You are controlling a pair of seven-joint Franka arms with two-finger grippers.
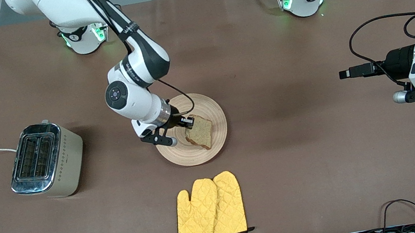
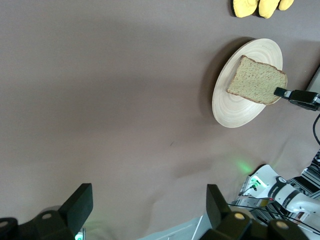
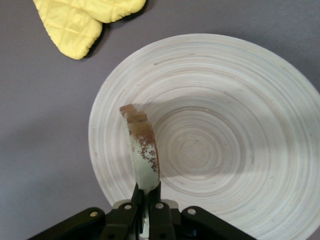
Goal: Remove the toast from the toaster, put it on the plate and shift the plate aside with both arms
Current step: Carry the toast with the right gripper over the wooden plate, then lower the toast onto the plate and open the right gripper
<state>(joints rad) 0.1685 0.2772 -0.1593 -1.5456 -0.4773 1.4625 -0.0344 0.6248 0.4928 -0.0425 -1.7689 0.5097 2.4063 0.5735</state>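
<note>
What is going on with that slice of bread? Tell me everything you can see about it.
The toast is one squarish slice of light brown, speckled wholemeal bread with a darker crust. The right gripper is shut on one edge of it, fingers pinching the crust, and holds it over the plate, a round pale wooden dish with ring grain. In the right wrist view the slice shows edge-on, its shadow falling across the wood. Whether its lower end already touches the plate cannot be told.

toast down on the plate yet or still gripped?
Still gripped. The right gripper is shut on the toast at one edge, holding it on edge over the plate; whether its lower edge touches the plate can't be told.
</note>
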